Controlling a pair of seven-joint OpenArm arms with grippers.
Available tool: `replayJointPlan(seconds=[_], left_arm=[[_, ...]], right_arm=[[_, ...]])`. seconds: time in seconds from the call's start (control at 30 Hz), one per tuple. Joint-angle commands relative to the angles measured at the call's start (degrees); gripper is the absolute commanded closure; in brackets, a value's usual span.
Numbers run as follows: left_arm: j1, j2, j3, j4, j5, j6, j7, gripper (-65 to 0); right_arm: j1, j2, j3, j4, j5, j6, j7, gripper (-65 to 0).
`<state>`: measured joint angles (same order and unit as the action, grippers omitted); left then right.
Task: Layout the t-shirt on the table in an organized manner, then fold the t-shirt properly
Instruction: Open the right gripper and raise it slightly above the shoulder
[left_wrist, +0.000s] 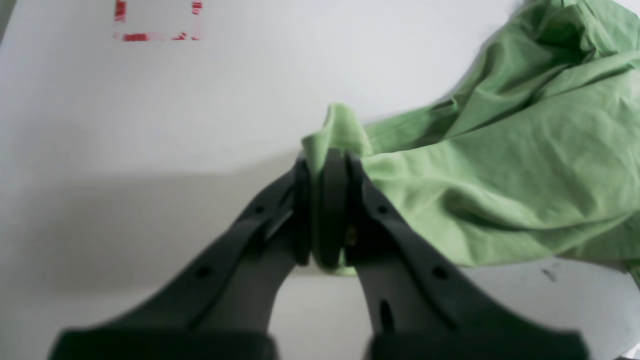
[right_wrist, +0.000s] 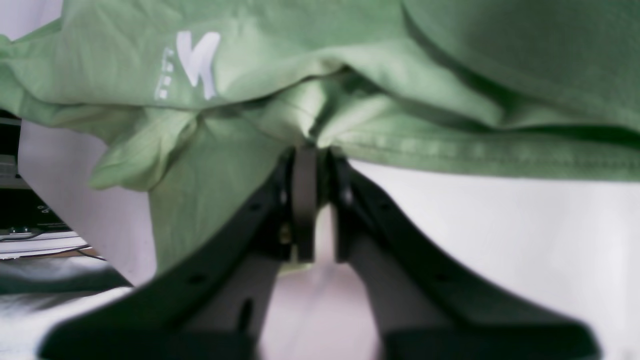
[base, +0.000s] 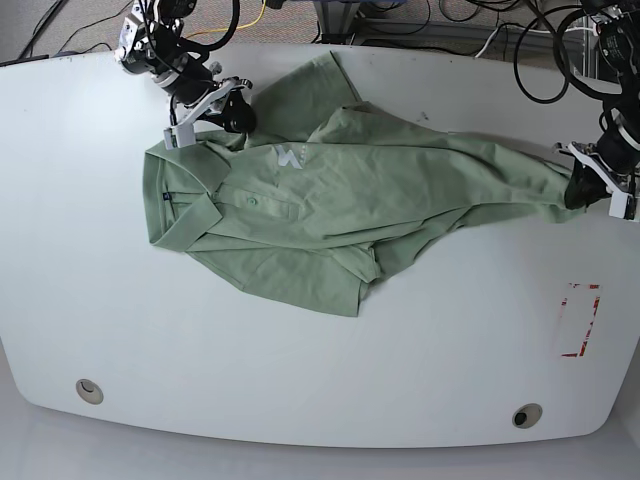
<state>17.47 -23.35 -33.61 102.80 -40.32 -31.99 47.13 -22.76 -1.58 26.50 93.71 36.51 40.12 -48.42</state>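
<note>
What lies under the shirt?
Only the white table shows around the shirt; whatever the cloth covers is hidden. Both grippers pinch its edges.

Black and yellow cables (base: 300, 15) lie tangled on the dark floor (base: 40, 25) behind the worktop; lighting is even.

I count one t-shirt (base: 330, 205), one table (base: 300, 370) with two cable holes (base: 89, 390), one red tape rectangle (base: 580, 320), two grippers (base: 578, 186).
</note>
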Motion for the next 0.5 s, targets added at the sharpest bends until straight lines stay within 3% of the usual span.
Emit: replayJointPlan(seconds=[0.0,0.13,0.2,0.47], left_arm=[[-0.20,-1.22,-0.37,0.89,-0.78,0.03,-1.38,0.0],[-0.20,-1.22,0.51,0.89,-0.78,0.03,-1.38,0.0],[-0.20,-1.22,0.86,0.89,-0.78,0.03,-1.38,0.0],[-0.38,-1.22,2.26,0.89,-0.78,0.12,-1.38,0.0]], right_arm=[[-2.07,0.40,0.09,1.45,0.02,-0.12,-0.67,-25.2],[-4.18,0.40,0.27,4.62,0.02,-0.12,-0.67,-42.0],[-5.41,0.22,0.27,6.20,0.02,-0.12,-0.67,-46.9],[-8.75,-0.13,0.18,9.89,0.10,-0.12,-0.67,-48.8]])
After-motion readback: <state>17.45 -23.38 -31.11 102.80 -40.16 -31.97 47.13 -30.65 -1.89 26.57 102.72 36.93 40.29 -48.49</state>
